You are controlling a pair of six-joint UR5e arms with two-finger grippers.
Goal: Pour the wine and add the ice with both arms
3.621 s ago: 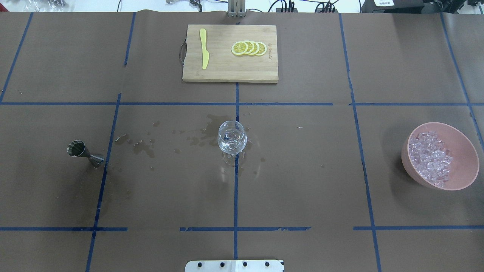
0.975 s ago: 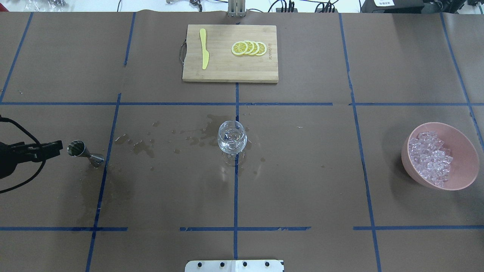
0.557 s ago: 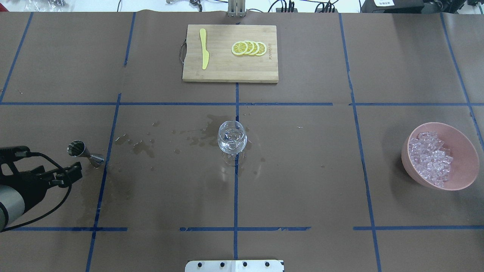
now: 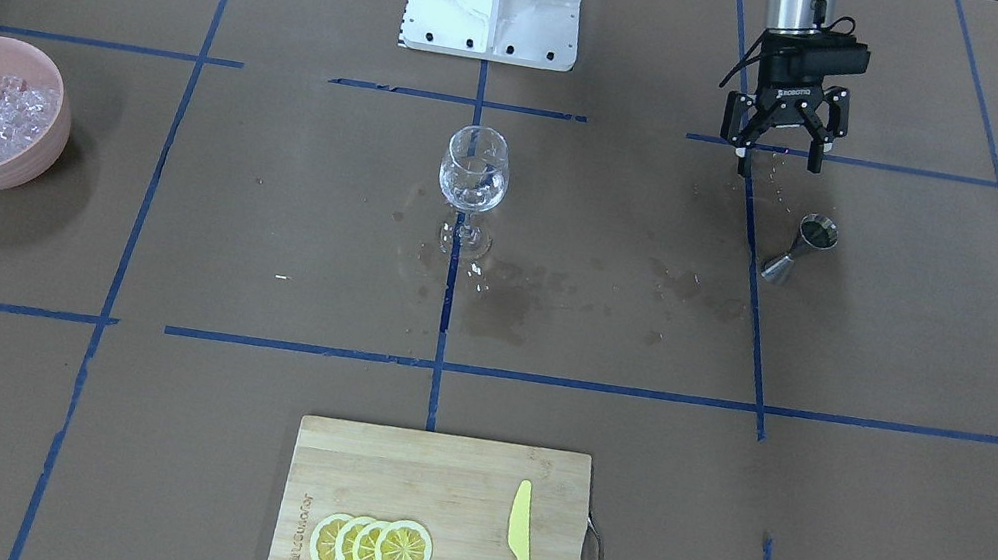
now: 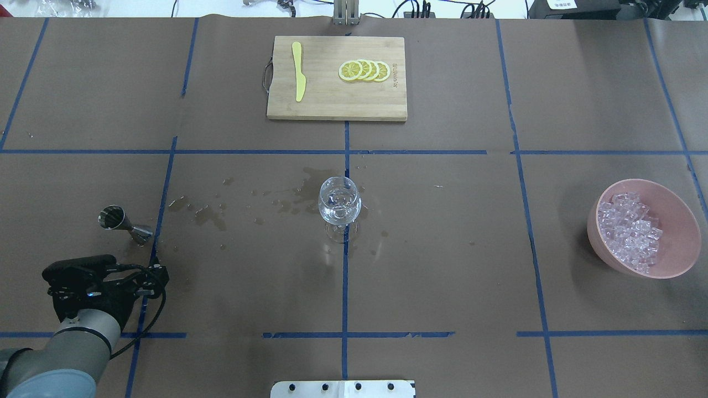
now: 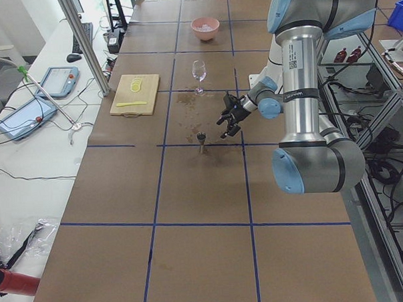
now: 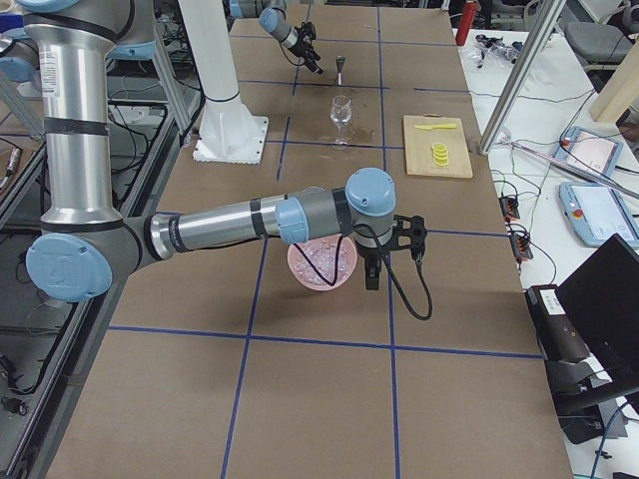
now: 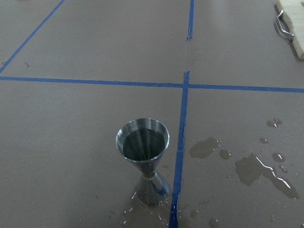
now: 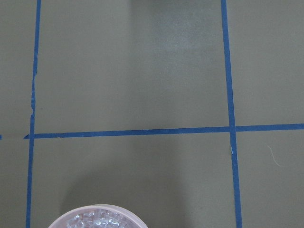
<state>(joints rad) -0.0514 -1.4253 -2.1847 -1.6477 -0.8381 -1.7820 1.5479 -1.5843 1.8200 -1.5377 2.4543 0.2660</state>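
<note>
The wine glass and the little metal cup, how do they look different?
The wine glass is clear and see-through; the jigger is shiny grey metal. The wine glass is taller, a round bowl on a thin stem; the jigger is shorter, shaped like two cones joined tip to tip. The wine glass stands mid-table, far from any gripper; the jigger stands near the open left gripper. Both stand upright among wet patches.

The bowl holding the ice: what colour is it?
The bowl is pale pink, clearest in the overhead exterior view.
</note>
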